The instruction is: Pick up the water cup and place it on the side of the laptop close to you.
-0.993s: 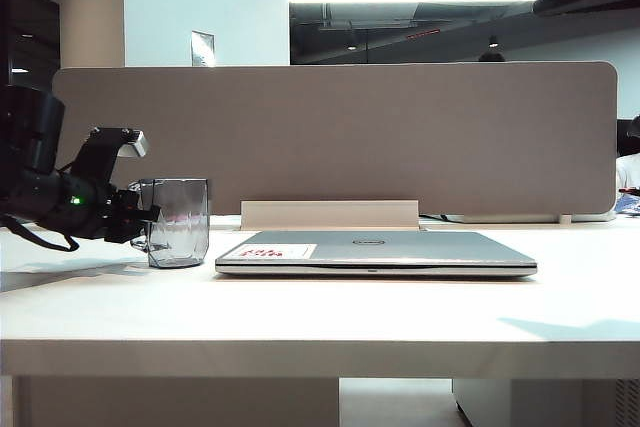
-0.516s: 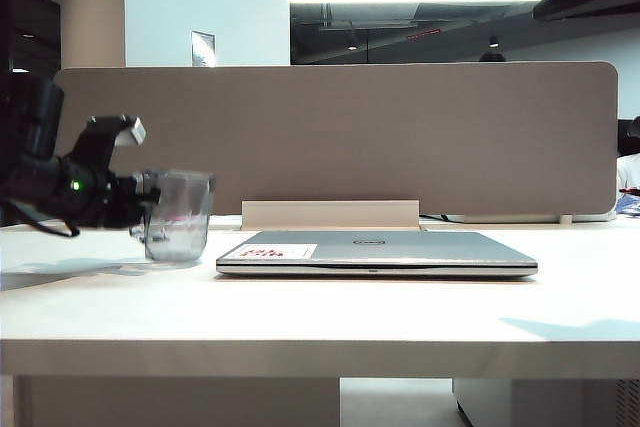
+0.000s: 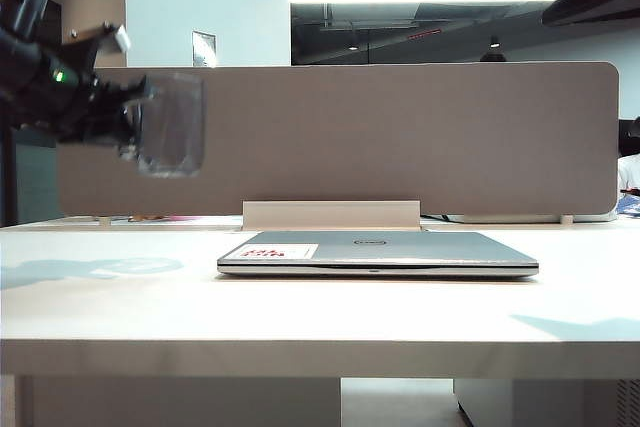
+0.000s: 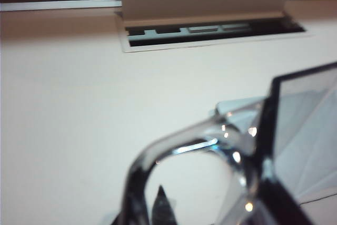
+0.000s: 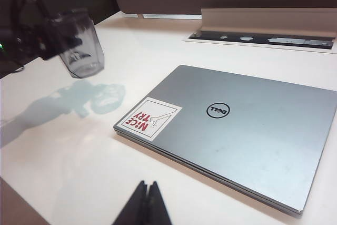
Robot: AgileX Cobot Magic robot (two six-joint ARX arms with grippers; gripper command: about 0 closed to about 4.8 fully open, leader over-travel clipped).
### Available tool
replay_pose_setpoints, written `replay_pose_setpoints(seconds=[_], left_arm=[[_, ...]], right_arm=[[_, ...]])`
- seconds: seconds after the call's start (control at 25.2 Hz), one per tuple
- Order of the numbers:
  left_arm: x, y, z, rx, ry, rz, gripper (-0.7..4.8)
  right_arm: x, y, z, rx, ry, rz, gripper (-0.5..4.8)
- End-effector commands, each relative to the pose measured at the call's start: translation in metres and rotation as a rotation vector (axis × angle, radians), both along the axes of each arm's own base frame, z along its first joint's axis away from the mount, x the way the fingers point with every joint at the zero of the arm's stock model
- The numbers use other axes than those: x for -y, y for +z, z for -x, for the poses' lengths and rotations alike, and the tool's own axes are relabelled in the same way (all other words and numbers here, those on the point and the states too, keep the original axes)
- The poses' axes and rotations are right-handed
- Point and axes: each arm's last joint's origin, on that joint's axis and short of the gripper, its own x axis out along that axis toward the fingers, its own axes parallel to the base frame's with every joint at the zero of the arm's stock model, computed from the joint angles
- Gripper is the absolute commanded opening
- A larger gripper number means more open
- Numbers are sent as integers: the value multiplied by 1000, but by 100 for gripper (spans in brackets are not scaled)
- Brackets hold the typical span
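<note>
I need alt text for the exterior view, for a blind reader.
The left gripper holds the water cup in the air, above the white table. A closed silver laptop lies at the table's middle.

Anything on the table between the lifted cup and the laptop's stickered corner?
Nothing: the right wrist view shows only bare white table between the clear grey-tinted plastic cup, held aloft, and the silver-grey laptop.
</note>
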Motion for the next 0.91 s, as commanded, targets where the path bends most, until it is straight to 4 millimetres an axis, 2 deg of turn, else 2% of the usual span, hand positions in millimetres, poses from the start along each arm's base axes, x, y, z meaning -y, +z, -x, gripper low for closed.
replay_pose_setpoints(seconds=[0.04, 0.24, 0.32, 0.56, 0.91], left_arm=[[19, 13, 11, -24, 62, 25, -6], [71, 21, 35, -57, 113, -56, -6], [98, 18, 47, -93, 146, -67, -6], [154, 4, 87, -110, 290, -90, -6], [211, -11, 154, -36, 503, 177, -6]], right_arm=[[0, 2, 0, 18, -16, 2, -2], [0, 2, 0, 18, -16, 2, -2], [0, 2, 0, 19, -16, 2, -2], [1, 2, 0, 22, -15, 5, -2], [1, 2, 0, 21, -14, 4, -2]])
